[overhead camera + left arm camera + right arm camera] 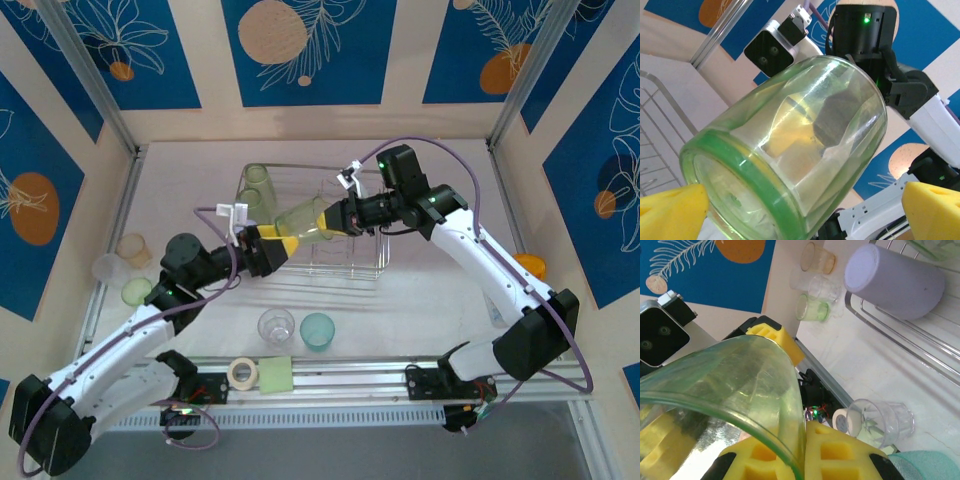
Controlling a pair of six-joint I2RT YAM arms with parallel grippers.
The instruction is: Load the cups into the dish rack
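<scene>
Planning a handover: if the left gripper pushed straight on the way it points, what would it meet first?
The light green cup: its base sits between the left gripper's open fingers, its rim pinched by the right gripper.

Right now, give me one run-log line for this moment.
right end effector: shut on green cup rim | left end effector: open, flanking cup base | cup: tilted over dish rack | phase: likely handover

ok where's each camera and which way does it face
Top external: above and behind the robot, looking down on both arms meeting over the dish rack.
Left wrist: on the left arm, facing the right arm across the light green cup, own yellow fingers low.
Right wrist: on the right arm, looking down past its fingers on the cup's rim to the lavender cup.
Shared: all three show that cup.
</scene>
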